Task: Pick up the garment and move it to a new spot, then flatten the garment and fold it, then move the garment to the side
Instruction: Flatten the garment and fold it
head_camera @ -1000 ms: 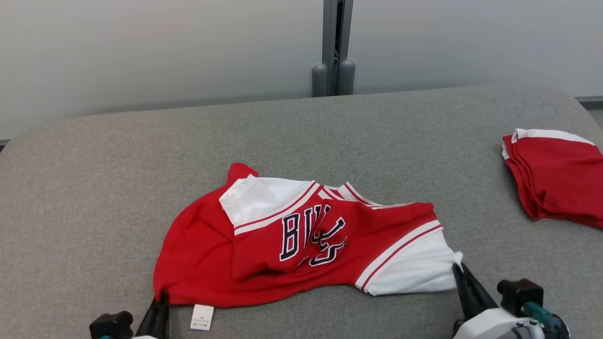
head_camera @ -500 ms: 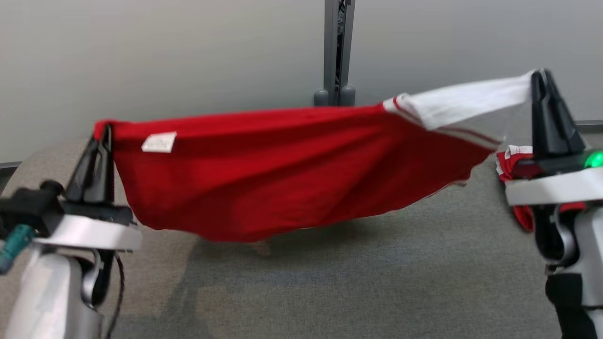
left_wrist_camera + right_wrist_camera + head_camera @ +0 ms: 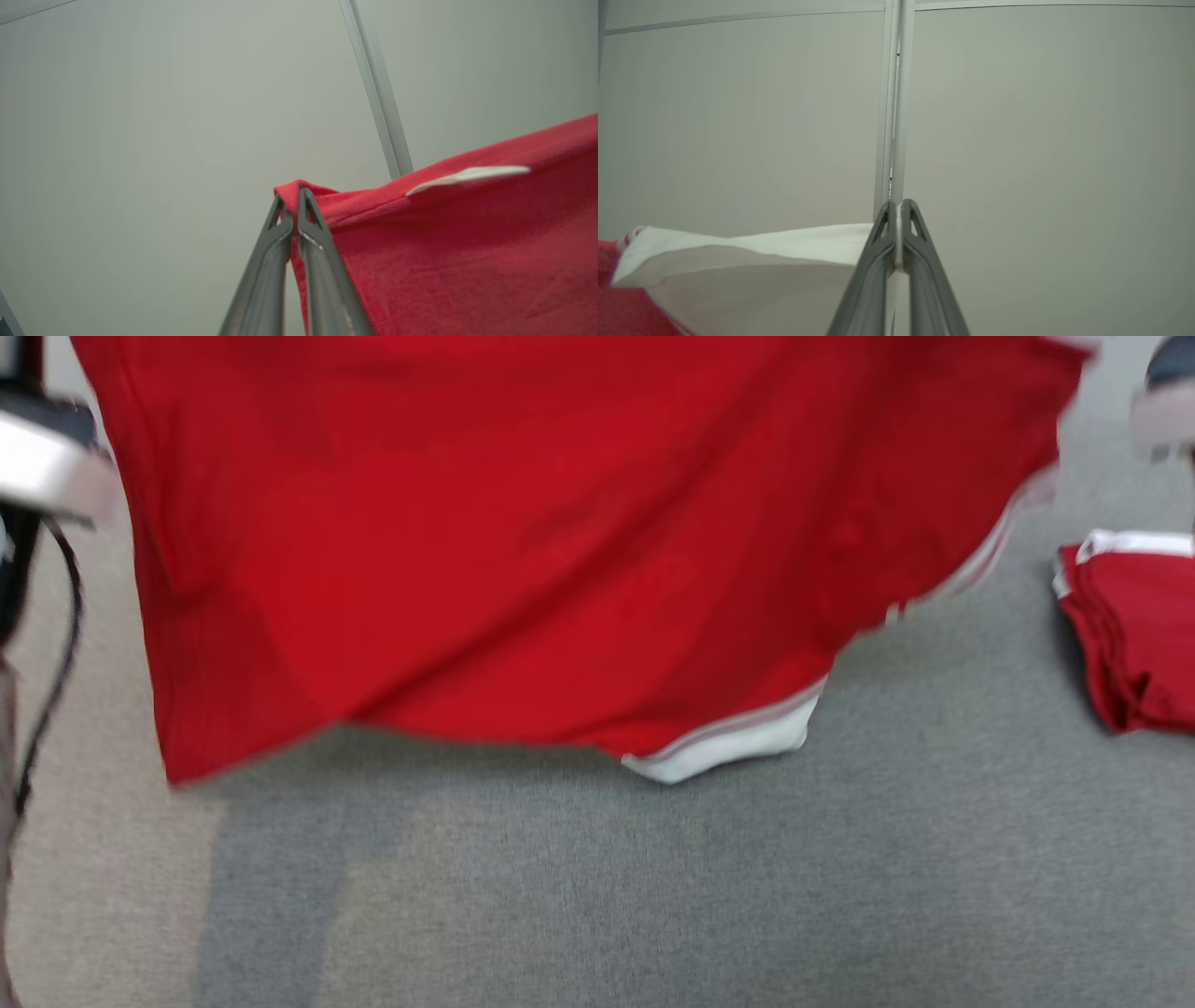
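The grey padded table (image 3: 653, 896) takes up the near half of my head view, bare in front of me, with a soft shadow under the cloth.

Above it hangs the red garment (image 3: 523, 541), lifted off the surface and stretched broadside between my two arms. It spans almost the full width of the view, blurred. Its lower edge sags lowest at the left, and a white sleeve (image 3: 738, 747) with thin red stripes dangles just right of centre. I cannot tell whether that sleeve touches the table.

Beyond the cloth, both wrist views show a pale panelled wall (image 3: 1017, 140) with an upright metal seam (image 3: 896, 116).

On the far right of the table lies a folded red pile (image 3: 1130, 644) with a white band, well apart from the hanging garment.

My left gripper (image 3: 291, 198) is clenched on a red corner of the garment, the fabric bunched between the tips. My right gripper (image 3: 899, 207) is clamped on the edge of the other white sleeve (image 3: 761, 247), a thin line of white pinched between its fingers.

A dark cable (image 3: 56, 644) loops down at the left edge of the head view.

A small white label (image 3: 467, 175) sticks out from the hem just right of the left gripper.
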Controlling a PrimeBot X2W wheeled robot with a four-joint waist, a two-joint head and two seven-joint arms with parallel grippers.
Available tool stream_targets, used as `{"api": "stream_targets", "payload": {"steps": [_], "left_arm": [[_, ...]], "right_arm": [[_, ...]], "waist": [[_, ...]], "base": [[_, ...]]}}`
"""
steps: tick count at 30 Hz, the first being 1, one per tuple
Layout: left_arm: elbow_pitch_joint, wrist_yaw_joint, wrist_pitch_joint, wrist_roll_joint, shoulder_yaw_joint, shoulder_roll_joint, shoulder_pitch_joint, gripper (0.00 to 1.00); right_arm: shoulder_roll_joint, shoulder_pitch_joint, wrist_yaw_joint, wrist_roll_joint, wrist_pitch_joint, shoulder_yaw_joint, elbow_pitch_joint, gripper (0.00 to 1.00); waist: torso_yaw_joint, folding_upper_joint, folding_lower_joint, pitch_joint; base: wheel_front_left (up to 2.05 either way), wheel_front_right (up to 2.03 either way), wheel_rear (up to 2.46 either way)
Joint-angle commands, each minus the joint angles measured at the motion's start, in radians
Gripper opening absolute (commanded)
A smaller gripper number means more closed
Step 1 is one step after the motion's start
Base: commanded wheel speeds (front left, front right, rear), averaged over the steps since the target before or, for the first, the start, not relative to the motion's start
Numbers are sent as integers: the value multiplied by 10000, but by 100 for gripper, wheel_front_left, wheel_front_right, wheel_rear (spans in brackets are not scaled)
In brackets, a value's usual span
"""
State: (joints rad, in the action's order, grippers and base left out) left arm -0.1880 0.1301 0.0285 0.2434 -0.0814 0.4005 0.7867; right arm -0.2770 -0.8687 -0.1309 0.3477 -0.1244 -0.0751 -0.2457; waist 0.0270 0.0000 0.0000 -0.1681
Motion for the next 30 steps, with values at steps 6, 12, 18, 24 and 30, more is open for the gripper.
{"api": "stream_targets", "payload": {"steps": [6,12,18,24,30], "left_arm": [[-1827,-209,1314,-619,-401,-193,3144,0],[-3422,-478,2285,-819,-249,-397,5158,0],[-3563,-557,2341,-703,254,-367,4487,0],[-3687,-532,2350,-365,1015,-1106,647,0],[-4105,-441,2353,-373,1433,-2342,-2624,0]], "right_arm": [[-221,-3298,3,-1508,-989,-299,-1402,0],[-313,-5531,6,-2383,-1381,612,-2753,0],[-102,-4936,29,-2238,-1408,1631,-2322,0],[261,-1164,36,-1282,-1394,960,-1591,0],[692,2484,28,-417,-1397,706,-1278,0]], "waist": [[-110,0,0,-2628],[0,0,0,-2840],[81,0,0,-2637],[195,0,0,-2215],[210,0,0,-1847]], "base": [[0,0,0],[0,0,0],[0,0,0],[0,0,0],[0,0,0]]}}
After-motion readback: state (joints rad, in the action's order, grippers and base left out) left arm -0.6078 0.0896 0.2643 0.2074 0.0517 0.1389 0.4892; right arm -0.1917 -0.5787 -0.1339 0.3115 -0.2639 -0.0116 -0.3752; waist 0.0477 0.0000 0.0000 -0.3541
